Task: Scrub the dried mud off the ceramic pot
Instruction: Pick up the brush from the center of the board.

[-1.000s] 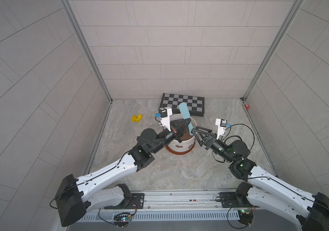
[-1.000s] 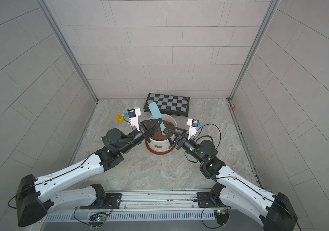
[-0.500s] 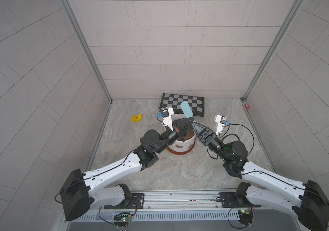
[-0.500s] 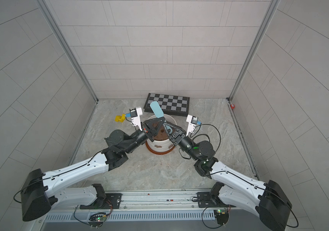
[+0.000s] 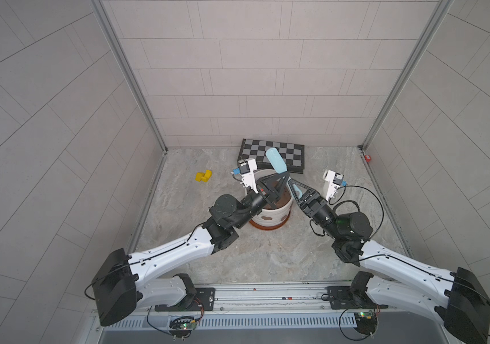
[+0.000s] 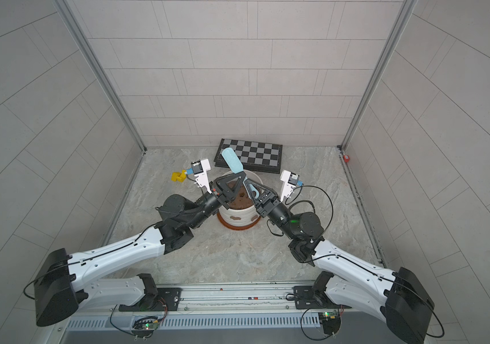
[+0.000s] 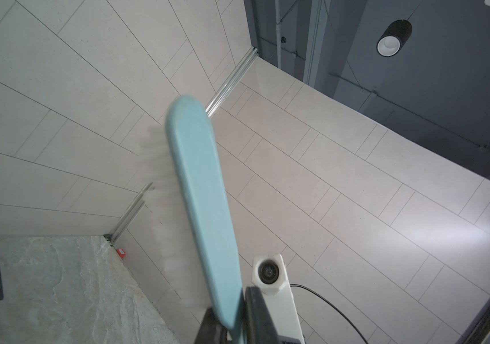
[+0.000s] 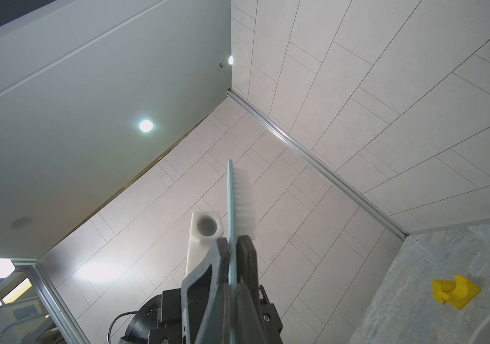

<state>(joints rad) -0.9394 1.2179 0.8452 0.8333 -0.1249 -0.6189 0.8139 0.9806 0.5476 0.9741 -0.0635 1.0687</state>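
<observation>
The ceramic pot (image 5: 270, 219) (image 6: 239, 219) is white and ribbed and stands on an orange saucer (image 5: 267, 228) mid-floor. Patches of dried mud (image 5: 266, 219) (image 6: 235, 220) show on its near wall. Above the pot a light blue brush (image 5: 276, 160) (image 6: 232, 162) (image 7: 205, 208) (image 8: 239, 202) points up and back, white bristles facing the back wall. My right gripper (image 5: 290, 181) (image 8: 233, 239) is shut on its thin handle. The left gripper (image 5: 284, 176) (image 7: 232, 309) has the brush between its fingers just beside it; whether it still clamps is unclear.
A folded chessboard (image 5: 291, 155) lies against the back wall behind the pot. To the pot's left on the floor rests a yellow block (image 5: 203, 176) (image 8: 455, 290). A small red piece (image 5: 368, 158) sits at the back right corner. Brown soil (image 5: 284, 199) fills the pot.
My right gripper moved in from the pot's right side to the brush handle and shut on it. The left gripper kept the brush over the pot, tilting it slightly.
</observation>
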